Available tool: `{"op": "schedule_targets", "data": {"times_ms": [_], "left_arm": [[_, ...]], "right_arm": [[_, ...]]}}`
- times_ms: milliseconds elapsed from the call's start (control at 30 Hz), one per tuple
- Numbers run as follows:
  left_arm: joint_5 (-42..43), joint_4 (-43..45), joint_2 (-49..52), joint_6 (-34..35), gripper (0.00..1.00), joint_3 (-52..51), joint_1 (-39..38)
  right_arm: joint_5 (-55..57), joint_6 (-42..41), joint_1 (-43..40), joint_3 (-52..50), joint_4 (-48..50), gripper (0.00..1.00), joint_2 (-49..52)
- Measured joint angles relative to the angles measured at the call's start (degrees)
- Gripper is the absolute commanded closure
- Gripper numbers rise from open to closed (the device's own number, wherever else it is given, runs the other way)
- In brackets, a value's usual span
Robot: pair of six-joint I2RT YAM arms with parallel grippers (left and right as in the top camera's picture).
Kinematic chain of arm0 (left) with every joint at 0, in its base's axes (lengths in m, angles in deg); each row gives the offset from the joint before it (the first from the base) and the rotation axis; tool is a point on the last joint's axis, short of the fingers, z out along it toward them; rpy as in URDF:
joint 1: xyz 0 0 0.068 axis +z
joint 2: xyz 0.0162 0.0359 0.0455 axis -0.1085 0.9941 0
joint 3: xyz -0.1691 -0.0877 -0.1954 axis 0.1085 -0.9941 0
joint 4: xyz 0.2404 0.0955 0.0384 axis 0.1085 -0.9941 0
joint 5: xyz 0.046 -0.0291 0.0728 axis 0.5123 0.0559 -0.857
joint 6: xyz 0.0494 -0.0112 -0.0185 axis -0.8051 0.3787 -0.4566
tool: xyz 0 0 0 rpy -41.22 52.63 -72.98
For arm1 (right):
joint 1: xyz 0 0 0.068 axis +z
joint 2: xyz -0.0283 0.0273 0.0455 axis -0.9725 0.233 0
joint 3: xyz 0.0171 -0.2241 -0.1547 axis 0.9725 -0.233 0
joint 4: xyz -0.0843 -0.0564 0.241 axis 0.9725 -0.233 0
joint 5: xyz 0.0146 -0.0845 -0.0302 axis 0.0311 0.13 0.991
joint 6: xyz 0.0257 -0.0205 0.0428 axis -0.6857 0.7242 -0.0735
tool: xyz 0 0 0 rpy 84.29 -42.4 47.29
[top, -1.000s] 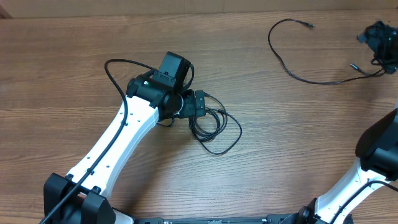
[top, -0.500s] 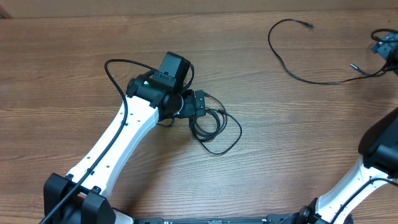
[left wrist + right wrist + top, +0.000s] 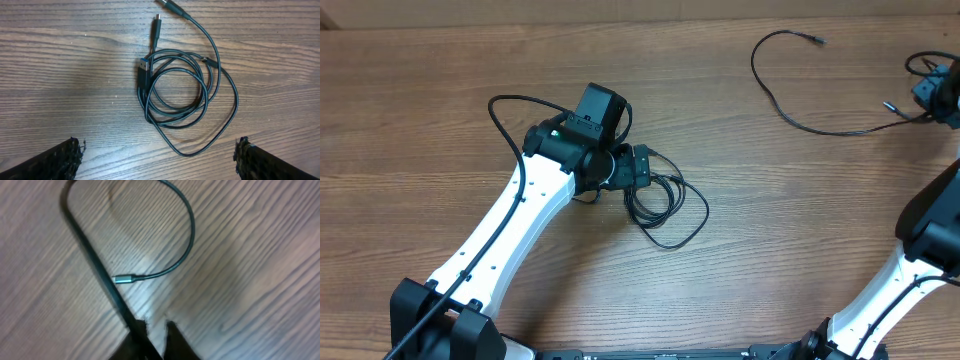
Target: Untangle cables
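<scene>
Hanging over the coiled cables (image 3: 205, 95), the left gripper (image 3: 160, 157) is seen with its jaws wide apart, and nothing is between them. The coil is placed near the middle of the table (image 3: 770, 250). Toward 2 o'clock the loose cable (image 3: 820, 131) is spread, and the right gripper (image 3: 156, 325) is clamped on it, jaws nearly together.

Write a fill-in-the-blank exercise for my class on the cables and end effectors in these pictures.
1. The coiled cables lie under the ___ end effector.
2. That end effector's jaws stand wide ___.
3. The lone cable lies near the ___ end effector.
4. The table is made of ___.
Missing words: left; open; right; wood.
</scene>
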State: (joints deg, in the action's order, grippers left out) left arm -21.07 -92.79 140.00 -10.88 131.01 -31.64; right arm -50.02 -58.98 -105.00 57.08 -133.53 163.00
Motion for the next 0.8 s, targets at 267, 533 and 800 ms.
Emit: {"op": "schedule_targets", "data": {"times_ms": [267,533,800], "left_arm": [[0.0,0.0,0.0,0.0,0.00,0.0,0.0],[0.0,0.0,0.0,0.0,0.01,0.0,0.0],[0.0,0.0,0.0,0.0,0.00,0.0,0.0]], "right_arm": [[-15.0,0.2,0.0,3.7,2.6,0.96,0.5],[-33.4,0.2,0.0,12.7,7.0,0.96,0.5],[-40.6,7.1,0.4,13.0,2.8,0.96,0.6]]}}
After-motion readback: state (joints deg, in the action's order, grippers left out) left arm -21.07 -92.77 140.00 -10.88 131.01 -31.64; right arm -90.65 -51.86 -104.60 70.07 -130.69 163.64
